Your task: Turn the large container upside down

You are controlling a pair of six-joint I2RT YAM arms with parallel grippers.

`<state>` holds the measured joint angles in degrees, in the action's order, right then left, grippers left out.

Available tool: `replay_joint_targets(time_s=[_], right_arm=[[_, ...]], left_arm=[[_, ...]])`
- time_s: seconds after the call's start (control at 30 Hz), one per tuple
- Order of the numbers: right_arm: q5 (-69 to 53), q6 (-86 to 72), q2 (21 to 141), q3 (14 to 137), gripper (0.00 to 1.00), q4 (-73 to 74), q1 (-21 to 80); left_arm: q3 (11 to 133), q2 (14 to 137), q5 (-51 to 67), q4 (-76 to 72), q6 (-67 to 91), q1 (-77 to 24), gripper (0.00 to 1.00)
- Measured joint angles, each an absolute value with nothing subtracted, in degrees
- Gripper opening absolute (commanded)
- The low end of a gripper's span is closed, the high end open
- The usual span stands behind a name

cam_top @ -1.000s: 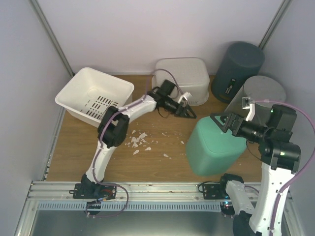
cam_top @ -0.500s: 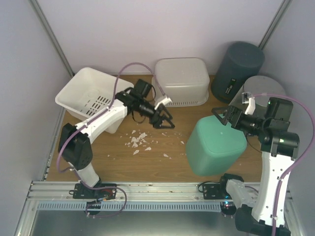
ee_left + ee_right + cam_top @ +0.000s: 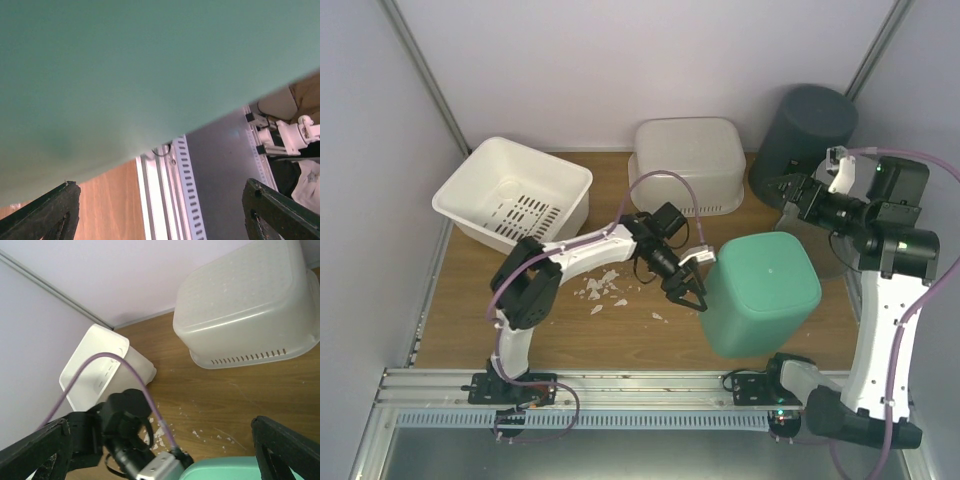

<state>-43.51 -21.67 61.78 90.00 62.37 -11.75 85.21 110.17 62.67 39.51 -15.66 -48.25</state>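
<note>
The large container point(image 3: 761, 293), mint green, stands bottom-up on the wooden table at front right. My left gripper point(image 3: 690, 293) is open right beside its left wall, close to it or just touching, with nothing between the fingers. In the left wrist view the green wall point(image 3: 125, 75) fills the upper frame above that gripper point(image 3: 160, 215). My right gripper point(image 3: 790, 190) hangs open behind and above the container, clear of it. The right gripper point(image 3: 160, 455) looks down at the container's top edge point(image 3: 240, 474) and the left wrist.
A white slotted basket point(image 3: 512, 195) sits open side up at back left. A white tub point(image 3: 688, 163) lies inverted at back centre, with a dark grey bin point(image 3: 807, 128) to its right. White crumbs point(image 3: 603, 286) litter the wood. The metal rail point(image 3: 620, 385) borders the front.
The left arm swung from near the white tub down to the green container's left side. The right gripper drew back and up. The container has not moved, still bottom-up.
</note>
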Motion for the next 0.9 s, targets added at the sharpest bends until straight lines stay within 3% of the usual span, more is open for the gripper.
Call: replay_joint_targets(time_s=[0.5, 0.9], right_arm=[[-41.1, -20.6, 62.7, 95.6, 0.99, 62.1, -11.5], [-41.1, -19.0, 62.4, 92.5, 1.00, 60.9, -11.5]], left_arm=[[114.7, 131.7, 65.2, 29.8, 1.5, -54.0, 0.89], [117.2, 138.5, 67.5, 21.3, 15.3, -58.3, 0.89]])
